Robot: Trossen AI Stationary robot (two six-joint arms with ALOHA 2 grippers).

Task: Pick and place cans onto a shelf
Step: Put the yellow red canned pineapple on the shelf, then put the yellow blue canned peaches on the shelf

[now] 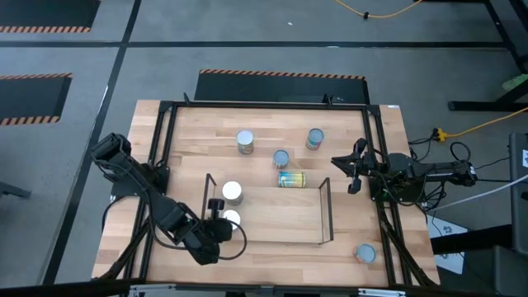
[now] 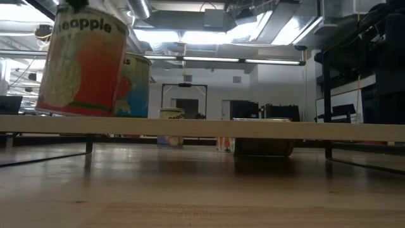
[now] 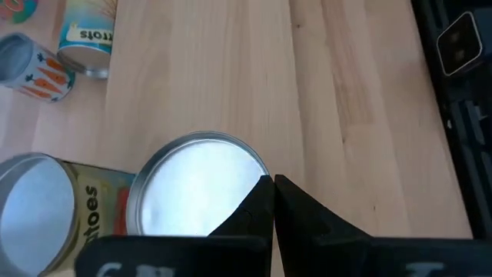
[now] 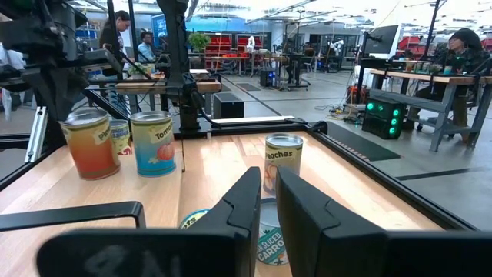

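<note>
The shelf (image 1: 272, 216) is a low light-wood board with black wire ends, standing in the middle of the table. Two cans stand on its left end: a white-topped one (image 1: 230, 219) at the near side and one (image 1: 232, 193) behind it. My left gripper (image 3: 273, 185) is shut, its tips over the near can's top (image 3: 196, 192). In the low view this can (image 2: 82, 60) has an orange label. My right gripper (image 1: 355, 175) hangs at the table's right, open by a narrow gap and empty. A can (image 1: 291, 179) lies on its side beyond the shelf. My left gripper's shut fingertips (image 3: 261, 192) stand over the rim (image 3: 250, 165) of the white top of the near can on the shelf, coming from above. I cannot tell whether they touch it. The can stands on the shelf board.
Three cans stand on the far half of the table (image 1: 245, 142), (image 1: 281, 158), (image 1: 314, 139). One more (image 1: 365, 253) stands near the front right corner. The shelf's right part (image 1: 289, 219) is bare board. A black frame (image 1: 264, 105) runs round the tabletop.
</note>
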